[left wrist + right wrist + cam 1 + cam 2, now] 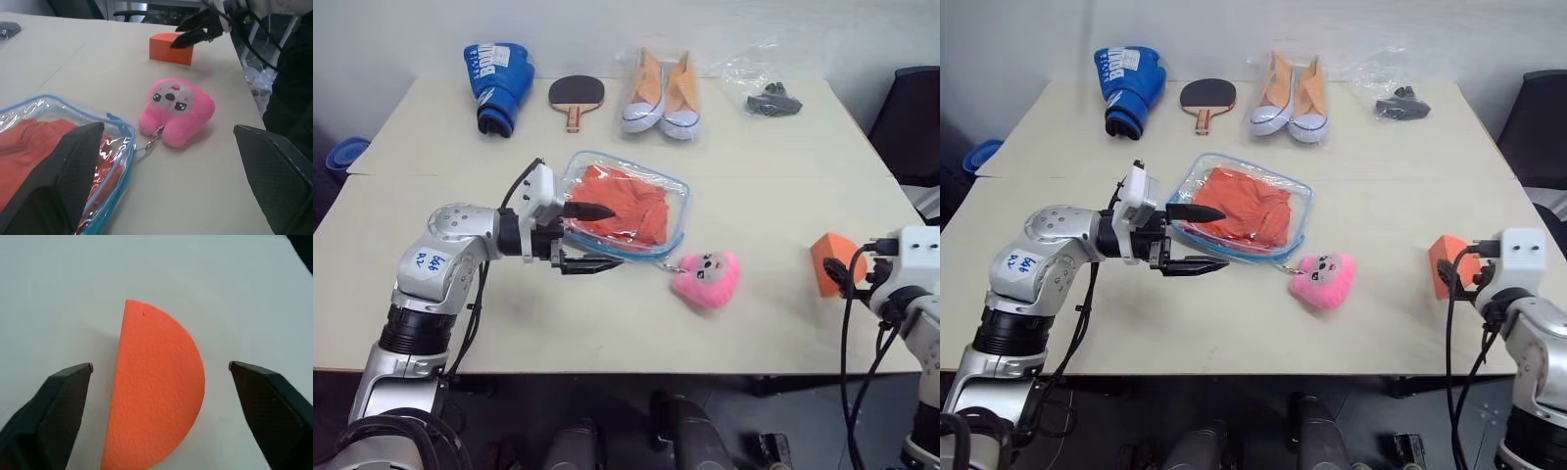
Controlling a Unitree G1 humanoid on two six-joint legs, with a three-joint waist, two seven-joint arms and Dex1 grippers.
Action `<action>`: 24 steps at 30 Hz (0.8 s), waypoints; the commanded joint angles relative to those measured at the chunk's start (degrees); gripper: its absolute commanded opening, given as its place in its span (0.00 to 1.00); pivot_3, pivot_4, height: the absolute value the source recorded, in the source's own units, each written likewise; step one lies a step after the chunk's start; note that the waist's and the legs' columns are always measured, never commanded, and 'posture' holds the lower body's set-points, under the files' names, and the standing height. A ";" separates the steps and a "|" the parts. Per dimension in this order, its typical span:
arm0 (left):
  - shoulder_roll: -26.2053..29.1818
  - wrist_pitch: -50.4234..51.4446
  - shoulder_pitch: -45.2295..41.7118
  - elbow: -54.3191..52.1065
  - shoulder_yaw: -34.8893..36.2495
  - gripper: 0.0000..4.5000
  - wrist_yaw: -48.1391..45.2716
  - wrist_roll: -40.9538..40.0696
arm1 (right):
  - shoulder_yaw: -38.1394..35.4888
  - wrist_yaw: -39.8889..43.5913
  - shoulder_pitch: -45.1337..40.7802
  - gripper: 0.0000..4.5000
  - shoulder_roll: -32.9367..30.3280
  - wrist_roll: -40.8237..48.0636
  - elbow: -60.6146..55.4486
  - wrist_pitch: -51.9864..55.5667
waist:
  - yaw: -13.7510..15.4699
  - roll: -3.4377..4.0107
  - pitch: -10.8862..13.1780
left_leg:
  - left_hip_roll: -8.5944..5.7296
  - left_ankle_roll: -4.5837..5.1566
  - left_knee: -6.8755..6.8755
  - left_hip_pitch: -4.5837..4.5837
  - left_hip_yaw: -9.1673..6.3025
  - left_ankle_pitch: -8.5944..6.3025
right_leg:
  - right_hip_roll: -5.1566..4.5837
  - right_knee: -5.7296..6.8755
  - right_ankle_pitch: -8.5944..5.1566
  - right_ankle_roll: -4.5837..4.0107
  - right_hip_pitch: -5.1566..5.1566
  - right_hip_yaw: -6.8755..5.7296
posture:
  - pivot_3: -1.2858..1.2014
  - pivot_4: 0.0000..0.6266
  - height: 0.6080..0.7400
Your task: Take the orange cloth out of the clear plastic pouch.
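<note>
Over the middle of the table, the left gripper (590,238) reaches in from the left, its 2 black fingers spread wide and holding nothing. The upper finger lies over the near-left corner of the clear plastic pouch (674,191); the lower finger sits just off the pouch's front edge. I cannot tell whether either finger actually touches the plastic.

The pouch lies flat near the middle of the table, blue edging all round. The orange cloth (625,206) is still inside it, crumpled and filling most of the pouch. A short chain runs from the pouch's near-right corner to a pink plush charm (707,278), which rests on the table just beside that corner.

At the right edge of the table, an orange foam wedge (155,396) stands alone. The right gripper (159,369) is aimed at it with fingers wide apart, 1 on each side of the wedge, clear of it and holding nothing.

Along the far edge, left to right: a blue boxing glove (497,83), a table tennis paddle (576,96), 2 orange sneakers (662,90) side by side, and a thin clear bag (762,70) with dark items in it.
</note>
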 commanded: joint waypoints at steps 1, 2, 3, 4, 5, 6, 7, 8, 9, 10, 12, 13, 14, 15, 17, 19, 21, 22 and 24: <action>2.30 -6.68 -3.07 6.19 0.85 1.00 -1.54 4.14 | -2.38 6.24 0.41 1.00 -8.06 1.40 -2.67 -3.65 | 0.06 0.00 0.00 | 0.00 0.01 0.01 0.00 -0.02 -0.01 | 0.00 -0.02 0.00 0.00 0.03 -0.01 | 0.52 0.24 1.00; 2.71 -8.40 -3.84 8.32 0.91 1.00 -1.82 5.28 | -2.39 7.79 0.46 1.00 -9.85 1.78 -2.69 -4.74 | 0.09 0.00 0.00 | -0.02 0.04 0.00 0.00 -0.02 -0.01 | 0.00 -0.05 0.00 0.01 0.03 -0.01 | 0.52 0.24 1.00; 3.32 -11.19 -5.10 11.60 0.72 1.00 -1.93 7.20 | -2.62 9.91 -0.03 1.00 -11.68 3.03 -2.74 -5.44 | 0.09 0.00 0.00 | -0.01 0.06 0.00 0.00 -0.02 -0.02 | 0.05 -0.10 0.00 0.01 0.04 -0.02 | 0.52 0.24 1.00; 4.40 -16.71 -6.78 16.30 -0.42 1.00 -1.89 10.90 | -2.82 13.22 -0.96 1.00 -13.43 6.06 -3.71 -5.10 | 0.14 -0.01 0.00 | -0.01 0.07 0.00 0.00 -0.03 -0.02 | 0.06 -0.13 0.01 0.01 0.05 -0.02 | 0.52 0.24 1.00; 5.08 -20.90 -8.04 19.84 -1.24 1.00 -1.97 13.58 | -2.96 15.55 -1.56 1.00 -14.64 8.34 -4.34 -4.78 | 0.17 -0.01 0.00 | -0.02 0.09 -0.01 0.01 -0.03 -0.03 | 0.08 -0.24 0.01 0.01 0.07 -0.03 | 0.52 0.24 1.00; 5.56 -24.81 -9.20 23.12 -2.03 1.00 -2.12 15.94 | -2.91 17.91 -1.69 1.00 -15.74 10.39 -5.26 -4.51 | 0.14 -0.01 0.00 | -0.02 0.10 -0.01 0.01 -0.04 -0.04 | 0.11 -0.31 0.01 0.02 0.08 -0.06 | 0.52 0.24 1.00; 6.42 -31.21 -11.29 28.36 -3.88 1.00 -1.15 20.21 | -2.87 23.40 -0.76 1.00 -17.36 15.60 -9.13 -3.71 | 0.17 -0.01 0.00 | 0.00 0.11 -0.03 0.01 -0.05 -0.05 | 0.10 -0.30 0.01 0.02 0.07 -0.07 | 0.52 0.24 1.00; 6.70 -35.82 -13.31 32.74 -5.23 1.00 -0.71 23.10 | -2.91 28.24 0.43 1.00 -18.69 20.98 -13.22 -2.61 | 0.26 -0.01 0.00 | 0.02 0.11 -0.12 0.06 -0.05 -0.05 | 0.08 -0.24 0.01 0.02 0.11 -0.07 | 0.52 0.24 1.00; 6.69 -39.98 -15.49 36.92 -6.62 1.00 0.44 26.05 | -2.71 31.98 1.29 1.00 -19.72 26.01 -17.00 -1.78 | 0.30 -0.02 0.00 | 0.02 0.11 -0.20 0.05 -0.08 -0.05 | 0.09 -0.24 0.01 0.02 0.09 -0.13 | 0.52 0.24 1.00; 6.48 -43.46 -17.17 40.22 -7.61 1.00 1.22 28.13 | -2.55 33.88 1.86 1.00 -20.37 29.56 -19.47 -1.14 | 0.37 -0.02 0.00 | 0.06 0.11 -0.25 0.05 -0.12 -0.04 | 0.11 -0.30 0.01 0.02 0.09 -0.20 | 0.52 0.24 1.00; 5.69 -49.13 -19.73 45.23 -9.42 1.00 1.75 31.18 | -1.14 33.54 1.82 1.00 -20.68 32.74 -21.93 -0.98 | 0.62 -0.11 0.02 | 0.10 0.11 -0.26 -0.07 -0.27 -0.05 | 0.12 -0.42 0.01 0.02 0.09 -0.41 | 0.52 0.24 1.00; 5.41 -51.72 -20.64 47.32 -10.26 1.00 2.24 32.67 | -0.48 32.93 1.66 1.00 -20.73 33.30 -22.55 -1.20 | 0.83 -0.17 0.01 | 0.07 0.12 -0.26 -0.10 -0.28 -0.05 | 0.06 -0.46 0.02 0.02 0.10 -0.47 | 0.52 0.24 1.00; 5.17 -53.73 -21.40 49.13 -10.76 1.00 2.64 33.75 | -0.10 32.42 1.59 1.00 -20.85 33.76 -22.90 -1.39 | 1.07 -0.21 0.00 | 0.03 0.17 -0.25 -0.14 -0.28 -0.07 | 0.01 -0.54 0.07 0.11 0.11 -0.51 | 0.52 0.24 1.00; 4.53 -55.50 -22.30 51.09 -11.36 1.00 3.29 34.96 | 0.72 31.57 1.00 1.00 -20.78 34.04 -22.83 -1.65 | 1.24 -0.21 0.00 | -0.03 0.27 -0.24 -0.18 -0.26 -0.08 | -0.05 -0.62 0.12 0.20 0.11 -0.55 | 0.52 0.24 1.00; 3.17 -58.91 -24.19 55.10 -12.91 1.00 6.41 38.28 | 2.35 29.88 -0.53 1.00 -20.51 34.12 -22.01 -2.38 | 1.44 -0.21 0.00 | -0.16 0.50 -0.23 -0.24 -0.20 -0.09 | -0.20 -0.73 0.22 0.37 0.11 -0.57 | 0.52 0.24 1.00; 2.19 -61.14 -25.87 58.62 -13.97 1.00 9.42 41.04 | 3.40 28.59 -1.68 1.00 -20.33 34.41 -21.32 -2.71 | 1.52 -0.21 0.00 | -0.24 0.71 -0.05 -0.43 -0.21 -0.13 | -0.29 -0.86 0.35 0.58 0.09 -0.65 | 0.52 0.24 1.00; 0.72 -62.32 -27.69 61.90 -14.49 0.96 13.28 43.03 | 4.21 27.62 -2.18 1.00 -20.03 34.71 -20.87 -2.89 | 1.70 -0.24 0.01 | -0.24 0.86 0.35 -0.83 -0.40 -0.22 | -0.32 -0.90 0.41 0.66 0.01 -0.71 | 0.52 0.24 1.00; 0.10 -62.64 -28.40 63.11 -14.36 0.91 14.37 43.31 | 4.50 27.33 -2.08 1.00 -19.97 34.75 -20.75 -3.09 | 1.76 -0.24 0.01 | -0.27 0.91 0.38 -0.85 -0.42 -0.24 | -0.32 -0.94 0.45 0.73 0.02 -0.72 | 0.52 0.24 1.00; -0.72 -63.34 -29.31 64.65 -13.82 0.80 14.28 43.06 | 4.75 27.44 -0.56 1.00 -20.12 34.33 -20.91 -3.81 | 1.89 -0.25 0.01 | -0.35 1.03 0.47 -0.91 -0.39 -0.31 | -0.33 -0.98 0.50 0.83 0.03 -0.74 | 0.52 0.24 1.00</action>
